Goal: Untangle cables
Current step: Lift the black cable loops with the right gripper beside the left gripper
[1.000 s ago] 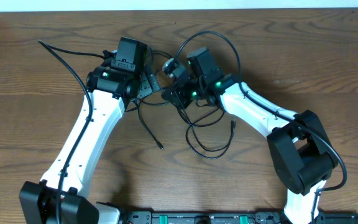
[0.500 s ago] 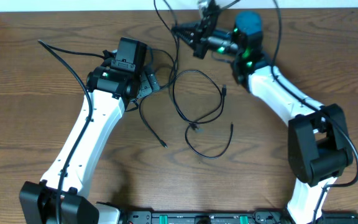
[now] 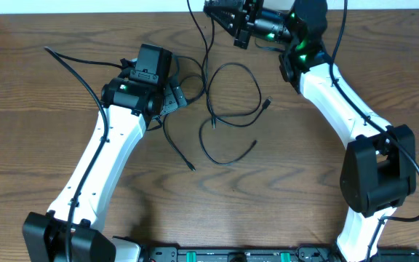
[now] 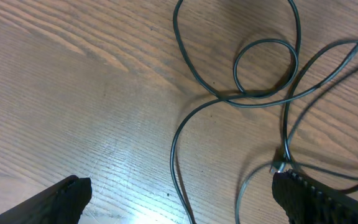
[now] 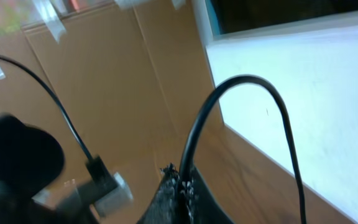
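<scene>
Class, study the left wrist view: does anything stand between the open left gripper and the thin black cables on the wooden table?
Nothing visible does. The left gripper has its jaws wide apart over the thin black cables, which lie looped on the brown wooden table just ahead of its fingers. No other object shows in that gap.

The brown wooden counter (image 3: 282,196) has a white strip (image 3: 86,6) along its far edge and a black rail (image 3: 231,255) in front.
</scene>
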Motion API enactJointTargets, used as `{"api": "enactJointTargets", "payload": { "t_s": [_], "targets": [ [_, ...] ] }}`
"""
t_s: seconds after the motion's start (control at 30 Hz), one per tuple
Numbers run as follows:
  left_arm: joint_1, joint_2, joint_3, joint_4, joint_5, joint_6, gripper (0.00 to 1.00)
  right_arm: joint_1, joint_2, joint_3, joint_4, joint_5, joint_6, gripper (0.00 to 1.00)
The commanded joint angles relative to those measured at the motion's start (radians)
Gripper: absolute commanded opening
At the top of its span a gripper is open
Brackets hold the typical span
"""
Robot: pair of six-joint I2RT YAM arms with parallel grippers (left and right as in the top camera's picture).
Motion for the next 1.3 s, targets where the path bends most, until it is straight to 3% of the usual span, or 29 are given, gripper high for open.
{"api": "enactJointTargets", "payload": {
  "t_s": [0.0, 0.1, 0.27, 0.3, 0.4, 0.5, 0.6, 1.07, 1.13, 1.27],
  "targets": [
    [0.004, -0.013, 0.007, -0.004, -0.003, -0.013, 1.0, 0.029, -0.01, 0.021, -0.174, -0.001, -0.263, 0.01],
    [0.004, -0.013, 0.007, -0.004, -0.003, -0.013, 1.0, 0.059, -0.006, 0.021, -0.378, -0.001, -0.471, 0.01],
    [0.004, -0.013, 0.007, -0.004, -0.003, -0.013, 1.0, 0.106, 0.0, 0.02, -0.525, -0.027, -0.554, 0.01],
    [0.004, -0.013, 0.007, -0.004, -0.003, -0.013, 1.0, 0.117, 0.0, 0.02, -0.608, 0.038, -0.653, 0.01],
    [0.004, -0.013, 0.007, -0.004, -0.003, -0.013, 1.0, 0.135, 0.0, 0.02, -0.738, 0.268, -0.742, 0.01],
    [0.004, -0.013, 0.007, -0.004, -0.003, -0.013, 1.0, 0.164, 0.0, 0.018, -0.831, 0.304, -0.805, 0.01],
    [0.004, -0.013, 0.007, -0.004, -0.003, -0.013, 1.0, 0.189, 0.005, 0.006, -0.871, 0.311, -0.859, 0.01],
    [0.004, -0.013, 0.007, -0.004, -0.003, -0.013, 1.0, 0.249, 0.215, 0.005, -0.882, 0.306, -0.851, 0.01],
    [0.004, -0.013, 0.007, -0.004, -0.003, -0.013, 1.0, 0.249, 0.213, 0.005, -0.886, 0.306, -0.85, 0.06],
    [0.004, -0.013, 0.007, -0.004, -0.003, -0.013, 1.0, 0.223, 0.177, 0.008, -0.859, 0.306, -0.772, 0.45]
  ]
}}
